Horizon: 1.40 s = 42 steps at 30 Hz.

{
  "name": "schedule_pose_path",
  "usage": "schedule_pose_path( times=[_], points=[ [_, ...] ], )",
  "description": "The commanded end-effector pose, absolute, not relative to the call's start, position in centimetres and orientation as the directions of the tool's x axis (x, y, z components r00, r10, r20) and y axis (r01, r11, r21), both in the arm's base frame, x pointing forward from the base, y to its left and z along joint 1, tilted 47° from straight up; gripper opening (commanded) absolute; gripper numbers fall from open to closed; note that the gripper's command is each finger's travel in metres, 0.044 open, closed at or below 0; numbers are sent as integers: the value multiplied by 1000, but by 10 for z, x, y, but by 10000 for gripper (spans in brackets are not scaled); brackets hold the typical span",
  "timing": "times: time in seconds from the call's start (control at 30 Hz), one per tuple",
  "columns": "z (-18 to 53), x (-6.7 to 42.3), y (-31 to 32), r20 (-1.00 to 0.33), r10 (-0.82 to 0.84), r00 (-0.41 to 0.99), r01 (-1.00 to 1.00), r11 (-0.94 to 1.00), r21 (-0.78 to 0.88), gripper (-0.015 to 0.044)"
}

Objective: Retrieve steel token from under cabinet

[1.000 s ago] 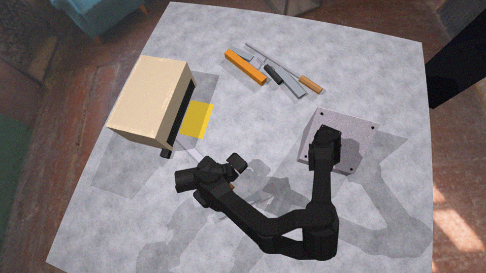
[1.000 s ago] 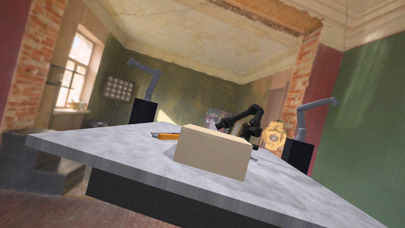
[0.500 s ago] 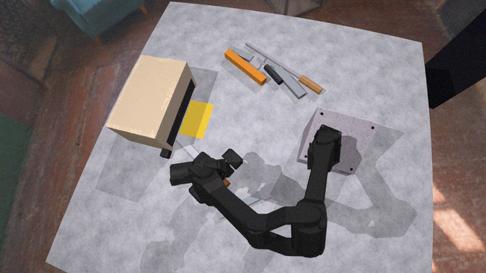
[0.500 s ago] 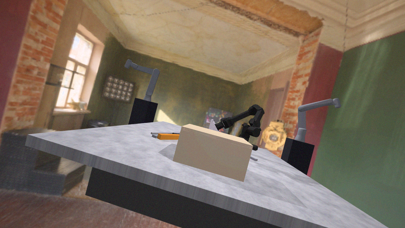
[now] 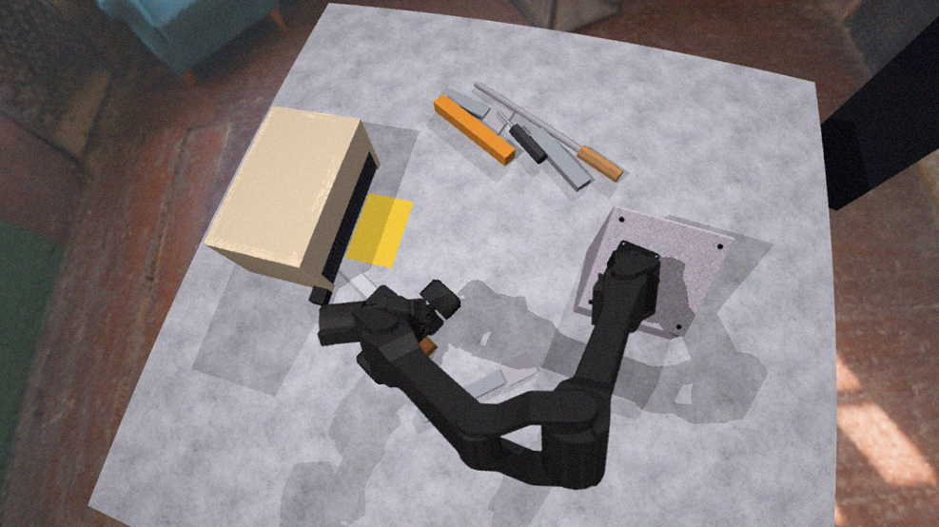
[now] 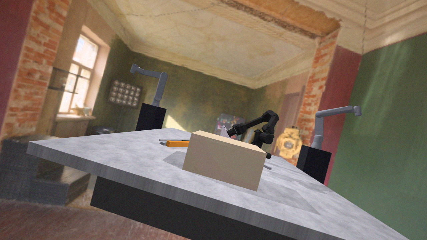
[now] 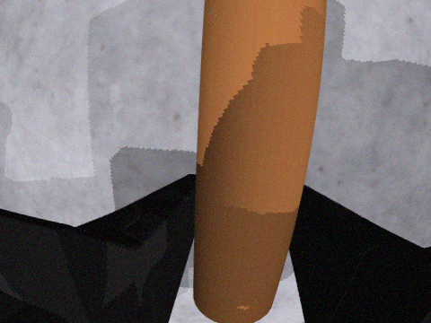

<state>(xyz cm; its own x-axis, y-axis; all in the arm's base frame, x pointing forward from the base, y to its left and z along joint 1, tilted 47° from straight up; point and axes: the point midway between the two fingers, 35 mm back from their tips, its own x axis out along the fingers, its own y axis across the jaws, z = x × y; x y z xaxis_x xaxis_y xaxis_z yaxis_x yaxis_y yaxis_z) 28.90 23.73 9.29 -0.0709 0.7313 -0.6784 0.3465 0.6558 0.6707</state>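
1. Our gripper (image 5: 389, 323) is closed on an orange handle (image 7: 258, 126). In the wrist view the handle runs lengthwise up the middle of the picture with a dark jaw on either side. From above, only its butt (image 5: 428, 345) shows past the wrist.
2. We cannot see the working end of this tool. A thin pale strip (image 5: 358, 283) on the table between wrist and cabinet may be its shaft, but the wrist hides where the two would join.
3. The cabinet (image 5: 284, 195) stands just beyond the gripper, its slotted front (image 5: 351, 218) facing the yellow patch (image 5: 380, 229).
4. The token does not show in any view. We judge it is still under the cabinet.
5. The relation that matters: the cabinet's near corner lies just ahead of the gripper, and the slot runs away from us along the front. The tool's long axis seems to point at that corner, not square into the slot.
6. We judge the tool must go low and be swung across the patch before it can sweep anything out.
7. The spare tools (image 5: 529, 134) lie well apart, behind the patch.
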Motion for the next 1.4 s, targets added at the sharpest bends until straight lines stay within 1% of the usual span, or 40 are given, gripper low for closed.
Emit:
schedule_pose_path(
  times=[0.0, 1.13, 1.37],
  points=[
    [91, 296, 236, -677, 732, -71, 346, 655, 672, 0],
    [78, 338, 228, -678, 732, -70, 344, 655, 672, 0],
    [75, 339, 226, -678, 732, -70, 344, 655, 672, 0]
  ],
)
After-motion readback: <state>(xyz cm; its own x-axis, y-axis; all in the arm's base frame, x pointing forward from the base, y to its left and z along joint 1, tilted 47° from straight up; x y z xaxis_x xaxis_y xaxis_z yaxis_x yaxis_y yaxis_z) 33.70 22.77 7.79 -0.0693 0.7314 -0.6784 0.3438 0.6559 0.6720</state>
